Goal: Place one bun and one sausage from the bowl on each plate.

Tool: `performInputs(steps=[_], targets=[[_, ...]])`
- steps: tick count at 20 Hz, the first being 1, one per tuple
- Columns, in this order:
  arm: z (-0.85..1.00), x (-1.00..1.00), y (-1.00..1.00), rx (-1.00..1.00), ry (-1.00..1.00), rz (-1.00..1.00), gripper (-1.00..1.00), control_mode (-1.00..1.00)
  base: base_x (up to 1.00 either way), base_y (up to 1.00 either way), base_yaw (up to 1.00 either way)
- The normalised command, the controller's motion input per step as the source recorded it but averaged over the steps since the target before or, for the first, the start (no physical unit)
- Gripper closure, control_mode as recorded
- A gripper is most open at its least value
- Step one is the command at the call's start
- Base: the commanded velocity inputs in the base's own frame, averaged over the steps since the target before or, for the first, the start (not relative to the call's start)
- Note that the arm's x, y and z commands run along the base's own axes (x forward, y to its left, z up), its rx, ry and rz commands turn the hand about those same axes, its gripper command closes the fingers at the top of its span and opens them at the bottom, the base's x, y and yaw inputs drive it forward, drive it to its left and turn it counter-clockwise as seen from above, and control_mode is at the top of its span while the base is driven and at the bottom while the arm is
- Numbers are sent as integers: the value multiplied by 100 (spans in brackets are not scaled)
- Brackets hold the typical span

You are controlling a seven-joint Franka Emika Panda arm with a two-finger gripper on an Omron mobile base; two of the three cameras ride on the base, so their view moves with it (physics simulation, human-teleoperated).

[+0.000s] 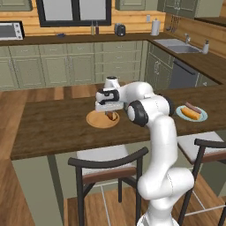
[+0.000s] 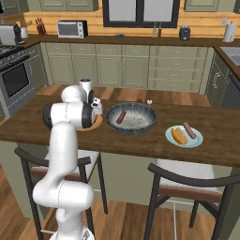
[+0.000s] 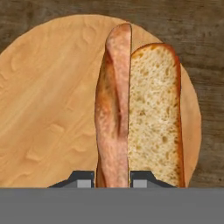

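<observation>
Pale green cabinets ran along the far wall under a dark counter, below honey-coloured wood panelling and a black-framed window. A microwave sat on that counter and a sink on the side run. Two dark chairs stood at the brown island on a plank floor.

Lighting is even and diffuse in all views, with no single visible source. The counter carries only faint, soft shadows; the arm shows a gentle gradient from bright white to light grey, with no glare. Both base views are slightly soft, and distant cabinets lose fine detail. The hand view is sharp, with clear wood grain. No edge distortion is apparent.
</observation>
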Motion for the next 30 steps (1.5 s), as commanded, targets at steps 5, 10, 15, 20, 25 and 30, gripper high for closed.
performInputs(steps=[5, 10, 15, 20, 25, 30], targets=[[-2, 11, 7, 0, 8, 0, -100, -100, 0, 0, 0], [0, 0, 0, 0, 0, 0, -100, -100, 0, 0, 0], [23, -20, 0, 0, -1, -1, -100, -100, 0, 0, 0], [41, -24, -40, 0, 0, -3, -100, -100, 0, 0, 0], [37, -17, -58, 0, 0, 0, -100, -100, 0, 0, 0], [24, -15, -67, 0, 0, -1, -100, -100, 0, 0, 0]])
